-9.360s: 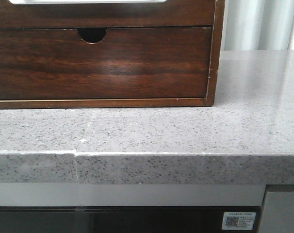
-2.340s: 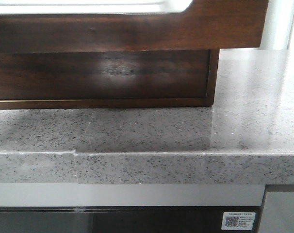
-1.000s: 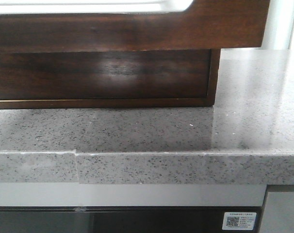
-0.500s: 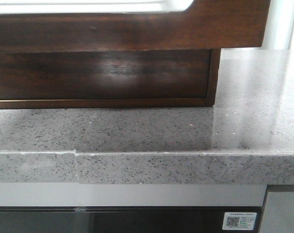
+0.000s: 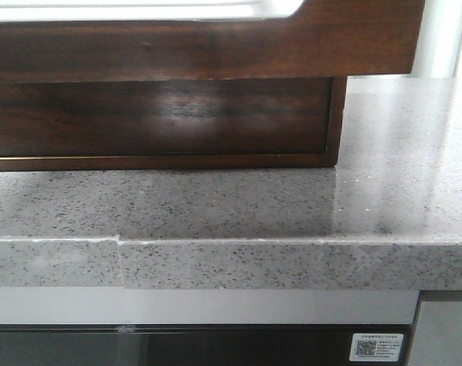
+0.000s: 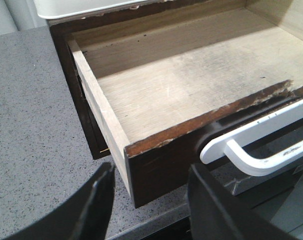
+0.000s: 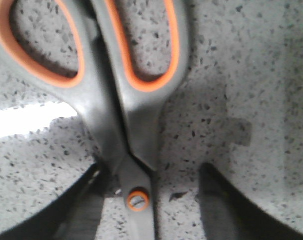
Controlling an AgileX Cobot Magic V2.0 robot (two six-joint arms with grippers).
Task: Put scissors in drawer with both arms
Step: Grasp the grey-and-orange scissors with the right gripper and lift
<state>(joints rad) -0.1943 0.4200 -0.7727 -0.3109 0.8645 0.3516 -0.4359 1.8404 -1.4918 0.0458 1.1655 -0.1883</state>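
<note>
From the front view I get the speckled grey stone countertop [image 5: 239, 206] across the lower half of the frame. Behind it sits the dark-brown wooden cabinet [image 5: 334, 122]. Above that, across the upper part of the frame, the wide glossy dark-brown wood drawer front with its white scooped top edge [image 5: 216, 49] stands out past the cabinet face. No arms show in this view.

Left wrist view: my left gripper [image 6: 149, 200] sits at the bottom of the frame, its two dark fingers [image 6: 94, 205] spread with nothing between them. It hangs just in front of the drawer's corner. The drawer is pulled out, with a pale worn wood floor inside, bare where I can see it. A white bar handle [image 6: 256, 147] is at the lower right. Grey counter is on the left of the frame.

Right wrist view: grey-handled scissors with orange-lined finger loops and an orange pivot screw [image 7: 119, 100] lie flat on the counter, so outside the drawer. The loops are at the top of the frame, the pivot at bottom centre. My right gripper [image 7: 146, 205] has its fingers apart, one on each side of the pivot. I can't tell if the near finger touches the blades.
</note>
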